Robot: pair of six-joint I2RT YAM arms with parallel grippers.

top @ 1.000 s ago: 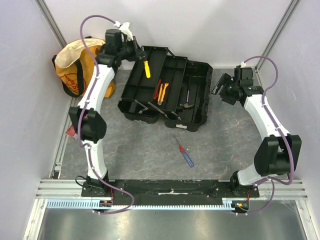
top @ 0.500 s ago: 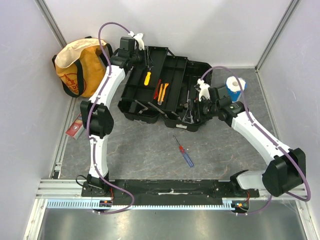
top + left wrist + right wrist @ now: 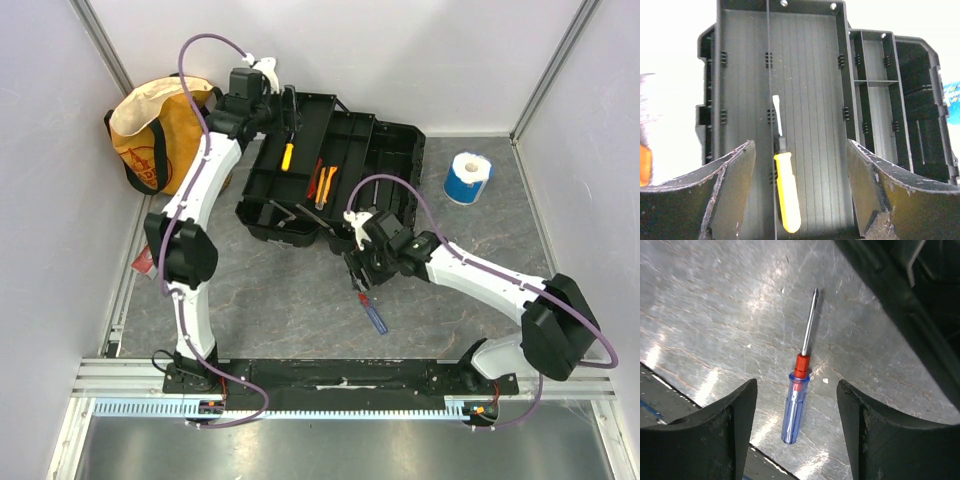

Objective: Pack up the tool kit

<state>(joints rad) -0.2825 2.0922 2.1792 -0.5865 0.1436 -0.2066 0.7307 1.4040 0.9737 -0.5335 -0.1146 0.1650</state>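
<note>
The tool kit (image 3: 400, 140) is a black toolbox lying open at the back of the table, its trays spread out. A yellow-handled screwdriver (image 3: 287, 155) lies loose on the ribbed floor of the left tray (image 3: 815, 100). My left gripper (image 3: 285, 110) hovers open above it, and the yellow handle (image 3: 786, 190) shows between the spread fingers, touching neither. A blue-handled screwdriver (image 3: 372, 312) with a red collar lies on the grey table in front of the box. My right gripper (image 3: 358, 280) hangs open just over it, its fingers either side of the handle (image 3: 796, 407) and clear of it.
A yellow-orange fabric bag (image 3: 150, 130) stands at the back left. A blue tape roll (image 3: 466, 177) sits right of the box. Orange-handled pliers (image 3: 322, 182) and other tools lie in the middle trays. The box's front wall (image 3: 920, 330) is close beside the right gripper.
My left gripper opened and let the yellow screwdriver down into the left tray. The right arm swung from the far right, across the box, to above the blue screwdriver.
</note>
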